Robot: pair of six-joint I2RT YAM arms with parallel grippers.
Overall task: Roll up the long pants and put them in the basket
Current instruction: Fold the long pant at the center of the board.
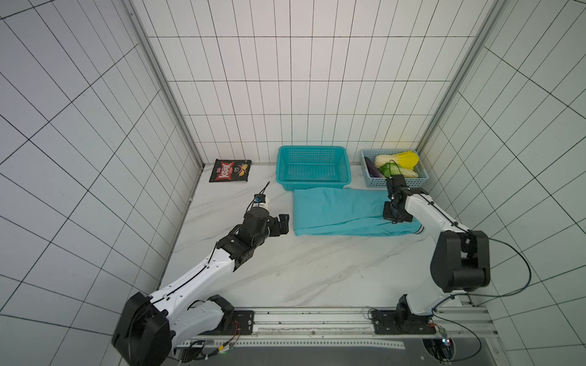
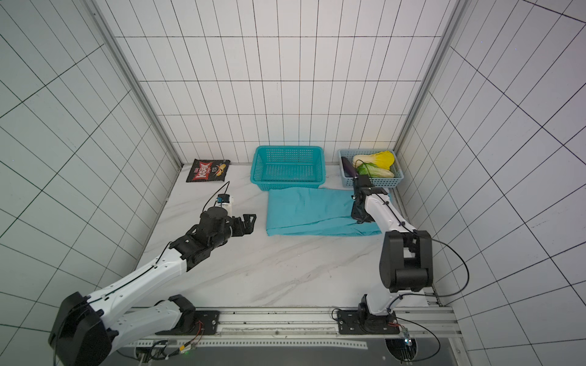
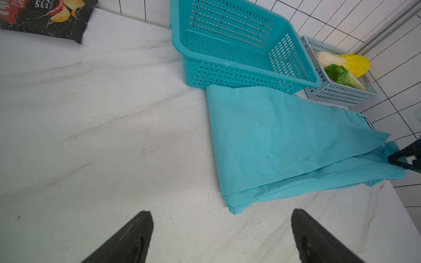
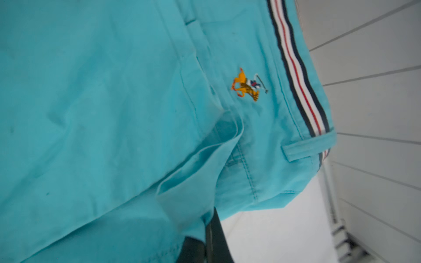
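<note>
The long pants (image 1: 342, 210) are lying folded on the worktop (image 1: 285, 269), just before the turquoise basket (image 1: 314, 168). Judged soft, light and limp, they are being pinched near the striped waistband (image 4: 296, 75) by the right tool (image 1: 395, 218), while the left tool (image 1: 283, 225) is being held spread, just beside the far fold.

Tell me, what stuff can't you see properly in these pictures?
- right gripper: its own wrist covers the pinch in both top views; the long pants hide most of it in the right wrist view.
- waistband: mostly behind the right arm in both top views.
- chip bag: cut off by the frame edge in the left wrist view.
- purple thing in the grey basket: partly behind the vegetables, too small to name.
</note>
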